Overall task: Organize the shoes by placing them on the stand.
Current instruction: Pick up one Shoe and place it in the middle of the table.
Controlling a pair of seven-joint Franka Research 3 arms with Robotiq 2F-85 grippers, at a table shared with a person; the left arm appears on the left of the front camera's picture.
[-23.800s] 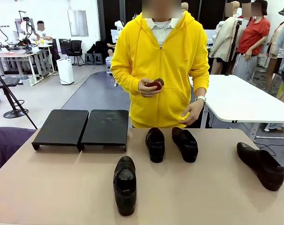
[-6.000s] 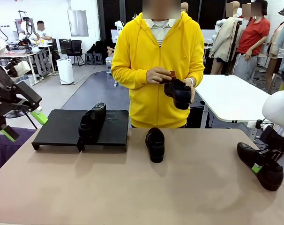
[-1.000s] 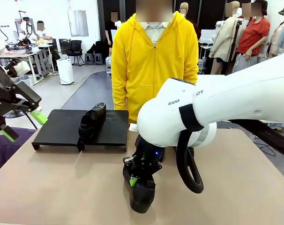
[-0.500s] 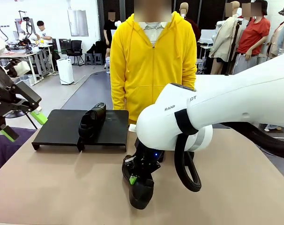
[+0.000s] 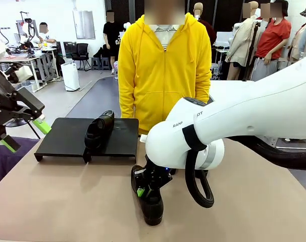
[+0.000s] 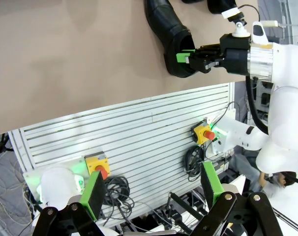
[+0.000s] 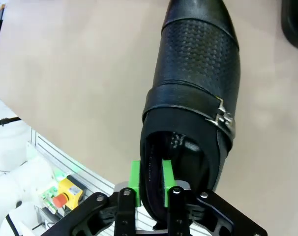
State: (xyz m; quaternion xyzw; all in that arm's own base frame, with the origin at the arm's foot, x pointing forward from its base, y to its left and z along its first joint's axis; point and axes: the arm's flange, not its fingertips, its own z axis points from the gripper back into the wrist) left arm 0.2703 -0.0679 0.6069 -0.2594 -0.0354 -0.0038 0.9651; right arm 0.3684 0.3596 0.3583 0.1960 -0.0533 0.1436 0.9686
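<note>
1. stand (image 5: pixel 67 137) sits at the far left of the surface (image 5: pixel 62 201). first shoe (image 5: pixel 99 130) lies on it, across the seam between the two platforms. it looks tipped rather than flat on its sole.
2. right claw (image 7: pixel 150 181) pinches the heel rim of the second shoe (image 7: pixel 198 83), one pad inside the opening and one outside.
3. in the front view the second shoe is low, near the robot's edge of the surface and well apart from the stand. cannot tell if it is lifted clear.
4. left claw (image 5: pixel 24 135) is spread, holds nothing, and hangs off the left side near the stand.
5. third shoe (image 7: pixel 295 24) shows in part on the surface.
6. judgement: roughly a quarter done. the second shoe needs carrying to the stand, the rest follow, and the first shoe may want straightening.
</note>
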